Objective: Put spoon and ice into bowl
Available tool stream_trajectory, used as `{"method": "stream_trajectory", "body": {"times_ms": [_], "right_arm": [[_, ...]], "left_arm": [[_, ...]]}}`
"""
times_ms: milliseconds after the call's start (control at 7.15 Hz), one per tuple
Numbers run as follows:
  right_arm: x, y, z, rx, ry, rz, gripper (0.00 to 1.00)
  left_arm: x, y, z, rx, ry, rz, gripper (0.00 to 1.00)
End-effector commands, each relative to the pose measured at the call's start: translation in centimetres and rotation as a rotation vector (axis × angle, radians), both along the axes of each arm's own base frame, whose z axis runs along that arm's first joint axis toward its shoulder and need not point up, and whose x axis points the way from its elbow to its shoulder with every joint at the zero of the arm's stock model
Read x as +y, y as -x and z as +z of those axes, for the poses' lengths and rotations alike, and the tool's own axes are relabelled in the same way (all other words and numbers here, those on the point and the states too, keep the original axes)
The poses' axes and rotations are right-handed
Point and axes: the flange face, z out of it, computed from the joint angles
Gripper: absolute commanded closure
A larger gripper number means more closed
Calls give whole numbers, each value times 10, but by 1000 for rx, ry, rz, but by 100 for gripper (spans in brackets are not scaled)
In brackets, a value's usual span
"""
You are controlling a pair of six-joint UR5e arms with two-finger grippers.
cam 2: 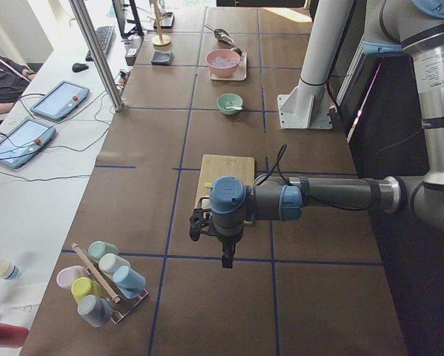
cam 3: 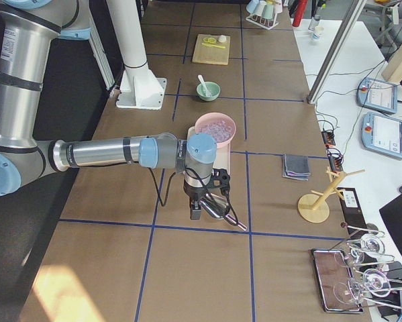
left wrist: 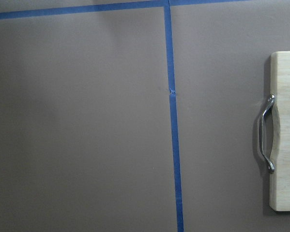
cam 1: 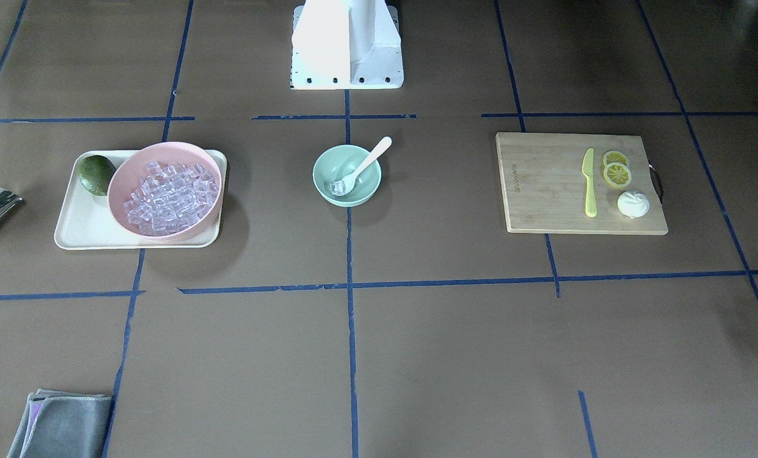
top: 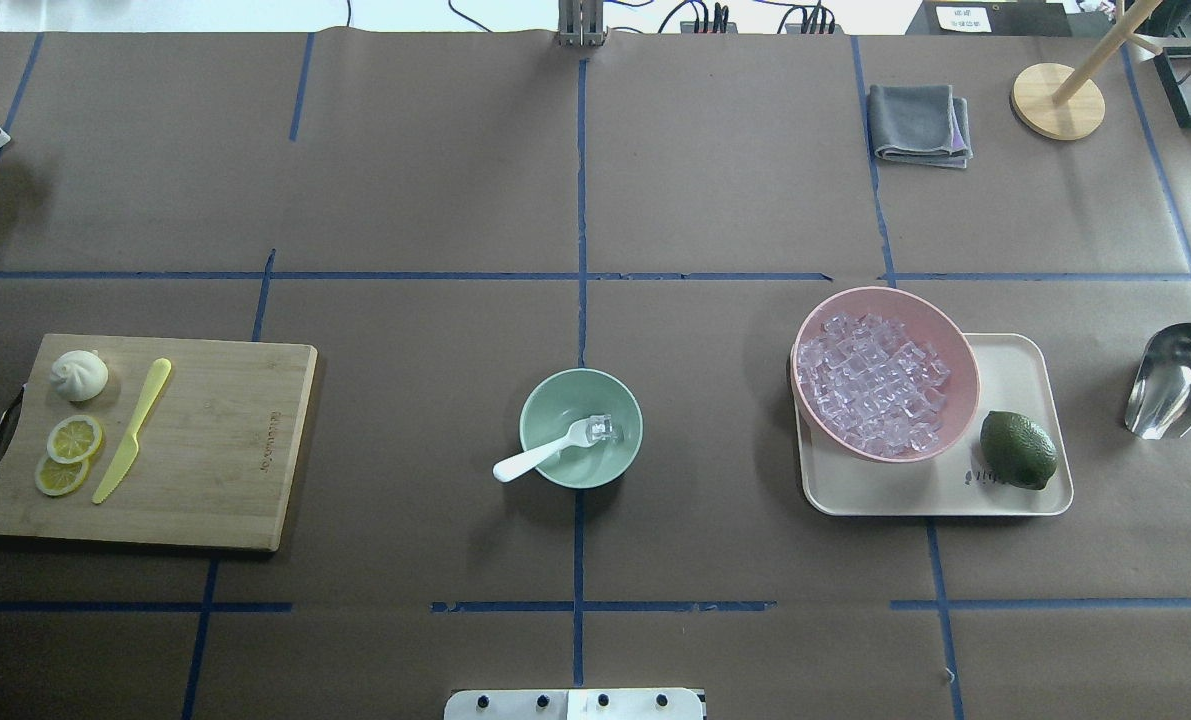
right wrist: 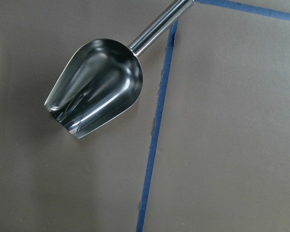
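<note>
The mint-green bowl (top: 581,470) stands at the table's middle, also in the front view (cam 1: 347,197). The white spoon (top: 540,458) lies in it, scoop down inside and handle over the rim (cam 1: 372,158). A clear ice cube sits on the scoop in the bowl. More ice (top: 875,385) fills the pink bowl (top: 955,345). My left gripper (cam 2: 227,258) hangs over bare table past the cutting board's handle end; I cannot tell whether it is open. My right gripper (cam 3: 196,213) hangs over the metal scoop; I cannot tell its state either.
The pink bowl and a green avocado (top: 1018,450) sit on a cream tray (top: 1015,360). A metal scoop (top: 1177,378) lies to its right. A wooden cutting board (top: 225,450) holds a yellow-green knife, lemon slices and a white bun. A grey cloth (top: 918,124) and wooden stand lie at the far edge.
</note>
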Motion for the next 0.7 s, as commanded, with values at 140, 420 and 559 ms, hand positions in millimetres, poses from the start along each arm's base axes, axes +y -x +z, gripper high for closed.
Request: {"method": "stream_trajectory", "body": {"times_ms": [140, 420, 559], "right_arm": [[1, 0, 9, 2, 17, 0, 0], [1, 0, 10, 2, 20, 0, 0], [1, 0, 10, 2, 22, 0, 0]], "left_arm": [[0, 0, 0, 0, 2, -1, 0], [7, 0, 5, 0, 13, -1, 0], [7, 0, 6, 0, 14, -1, 0]]}}
